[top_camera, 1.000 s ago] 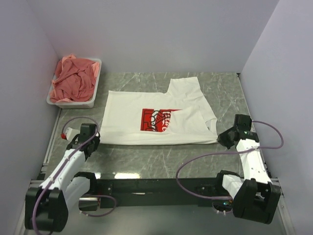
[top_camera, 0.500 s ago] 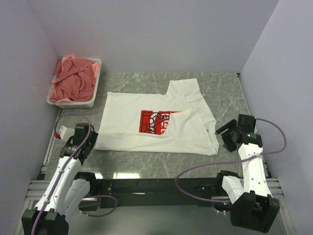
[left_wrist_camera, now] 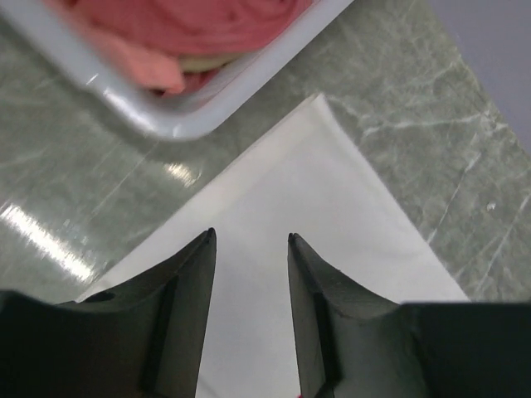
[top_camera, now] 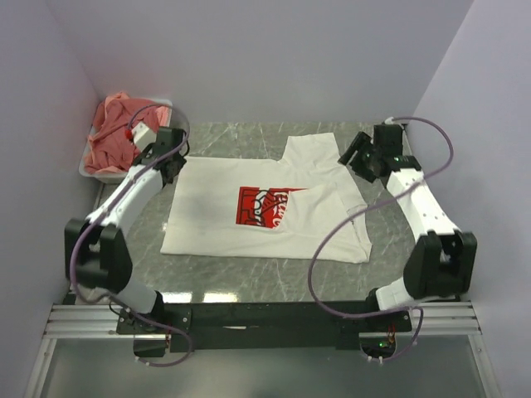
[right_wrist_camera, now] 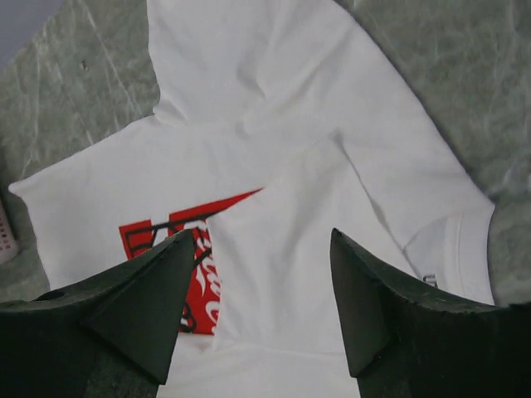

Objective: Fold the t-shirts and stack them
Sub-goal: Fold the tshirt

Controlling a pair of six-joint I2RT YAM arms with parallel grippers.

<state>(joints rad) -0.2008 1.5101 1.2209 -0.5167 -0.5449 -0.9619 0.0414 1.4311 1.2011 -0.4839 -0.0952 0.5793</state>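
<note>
A white t-shirt [top_camera: 249, 228] with a red chest print [top_camera: 267, 206] lies flat on the marble table, its right side folded in over part of the print. My left gripper [top_camera: 176, 159] hovers open over the shirt's far left corner [left_wrist_camera: 319, 124], nothing between its fingers [left_wrist_camera: 195, 282]. My right gripper [top_camera: 353, 156] is open above the far right sleeve, looking down on the folded flap [right_wrist_camera: 282, 249] and the print [right_wrist_camera: 153, 240]. Salmon-pink t-shirts [top_camera: 124, 133] are bunched in the tub.
The white plastic tub [top_camera: 124, 174] stands at the far left corner, its rim [left_wrist_camera: 191, 124] just beyond my left gripper. Grey walls close in the table on the left, back and right. Purple cables loop from both arms.
Both arms have swung from the shirt's near corners up to its far side. Both grippers were shut a second ago and now stand open; the shirt's near hem lies flat on the table.
</note>
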